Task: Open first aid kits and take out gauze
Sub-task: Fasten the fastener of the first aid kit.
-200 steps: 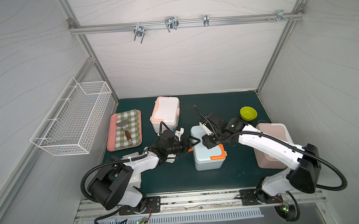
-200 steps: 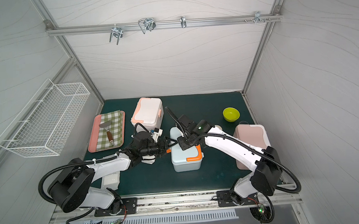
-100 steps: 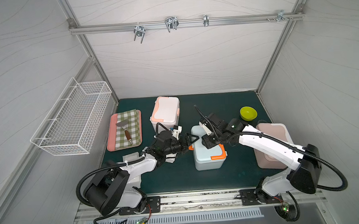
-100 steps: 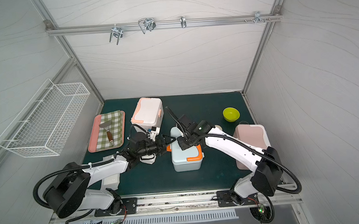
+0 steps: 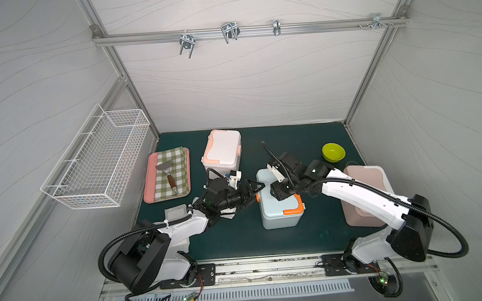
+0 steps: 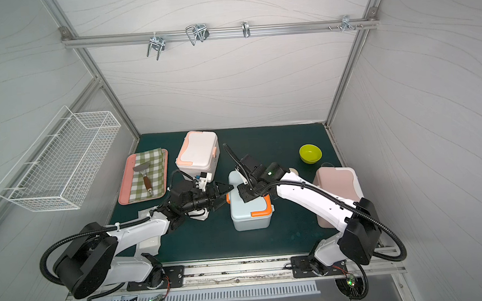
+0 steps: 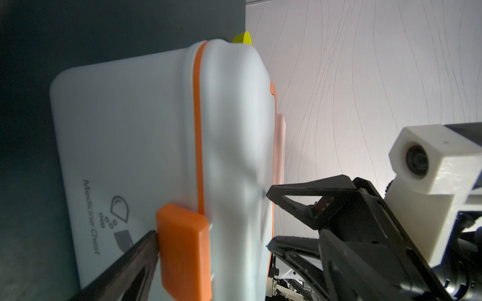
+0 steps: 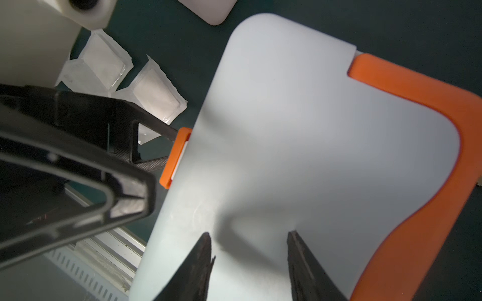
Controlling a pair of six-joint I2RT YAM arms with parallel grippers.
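Orange side latch point(image 7: 182, 250) of the light blue kit point(image 5: 281, 211): the wide-spread left gripper point(image 5: 257, 192) has reached it. The right gripper point(image 5: 277, 193), jaws apart, seems to steady the lid; unlatching likely next.

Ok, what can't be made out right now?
Inside blue kit: lid shut in every view.
Count of gauze: left arm overlaps it in both top views, left gripper in right wrist view.
Part of pink kit: right arm crosses it, both top views.
Whether right gripper touches the lid: unclear, right wrist view.

Left claw point(image 5: 258, 193) wide, right claw point(image 8: 249, 234) half-open.
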